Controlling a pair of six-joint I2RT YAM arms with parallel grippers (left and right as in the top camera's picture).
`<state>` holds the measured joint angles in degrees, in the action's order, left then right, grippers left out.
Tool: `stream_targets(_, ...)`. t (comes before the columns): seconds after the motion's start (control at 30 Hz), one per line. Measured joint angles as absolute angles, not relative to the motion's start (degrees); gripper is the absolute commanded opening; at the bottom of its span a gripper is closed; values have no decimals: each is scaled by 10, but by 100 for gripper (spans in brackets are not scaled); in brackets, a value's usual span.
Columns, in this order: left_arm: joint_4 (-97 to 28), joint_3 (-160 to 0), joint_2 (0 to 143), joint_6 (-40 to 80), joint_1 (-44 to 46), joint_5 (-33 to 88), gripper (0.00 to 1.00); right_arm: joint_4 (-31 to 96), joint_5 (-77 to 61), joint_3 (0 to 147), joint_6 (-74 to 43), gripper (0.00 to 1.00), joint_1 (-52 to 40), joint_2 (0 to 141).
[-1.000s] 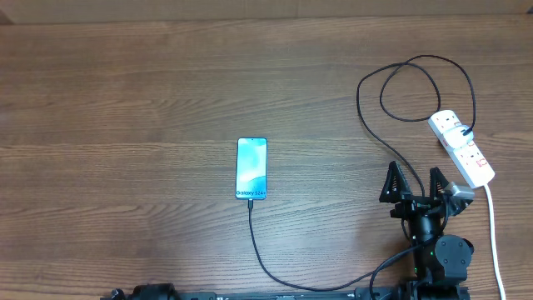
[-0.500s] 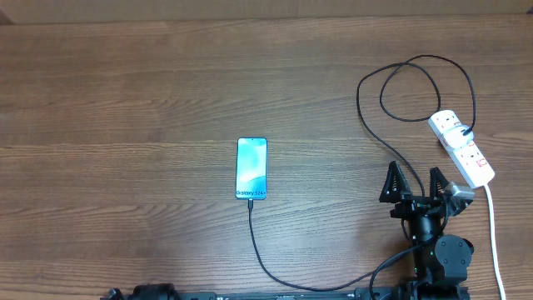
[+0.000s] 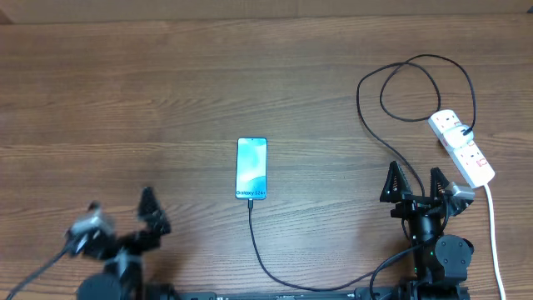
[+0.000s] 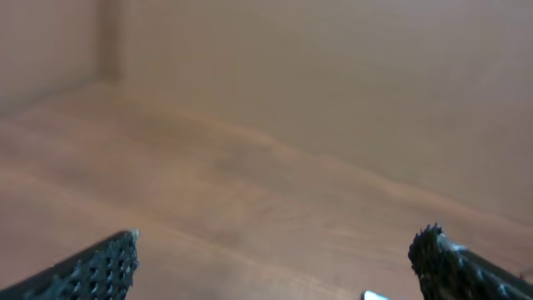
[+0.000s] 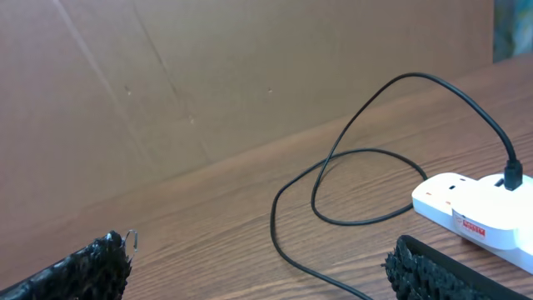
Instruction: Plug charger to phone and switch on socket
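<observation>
Brown wood-grain laminate covers the counter (image 3: 125,100), its streaks running side to side. The phone (image 3: 251,169), a slim rectangle with a black edge and a glossy light-blue screen, lies flat near the middle, its lettered end toward the robot. The charger (image 3: 260,254), a thin black cable, meets that near short edge; whether its tip is fully seated is too small to tell. From there it curves along the near edge of the counter toward the right arm. It shows again beyond the arm, makes a loose open loop and ends in a black plug (image 3: 467,132) seated in a white adapter on the socket (image 3: 463,150). The socket is a smooth white strip lying aslant at the far right, with small red switches on top and a thick white cord (image 3: 493,233) trailing from its near end. How the switches stand cannot be read.

The right end effector (image 3: 414,177) is released, its black, knobbly fingers (image 5: 92,271) spread wide around nothing, near the socket's near end but apart from it. The left end effector (image 4: 279,237) is likewise spread and empty over bare counter at the near left, well apart from the phone. It is blurred in the overhead view.
</observation>
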<state>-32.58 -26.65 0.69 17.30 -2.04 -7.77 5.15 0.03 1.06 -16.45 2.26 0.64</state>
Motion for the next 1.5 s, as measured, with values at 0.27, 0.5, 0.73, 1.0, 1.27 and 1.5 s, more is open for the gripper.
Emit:
stream_targets(0.27, -217, -115, 8, 76, -20, 8, 100, 51, 1, 11, -164, 100, 23, 6)
stream_targets(0.5, -114, -45, 8, 38, -36, 6, 100, 51, 0, 11, -164, 100, 23, 6)
stream_targets(0.73, -91, -29, 8, -4, -43, 2, 99, 52, 0, 11, -165, 100, 23, 6)
stream_targets(1.0, -50, -13, 8, -37, -43, 3, 100, 52, 0, 11, -165, 100, 23, 6)
stream_targets(1.27, -47, -7, 8, -47, -43, 4, 99, 51, 1, 11, -165, 100, 23, 6)
stream_targets(1.5, -47, -7, 8, -47, -43, 4, 100, 51, 0, 11, -165, 100, 23, 6)
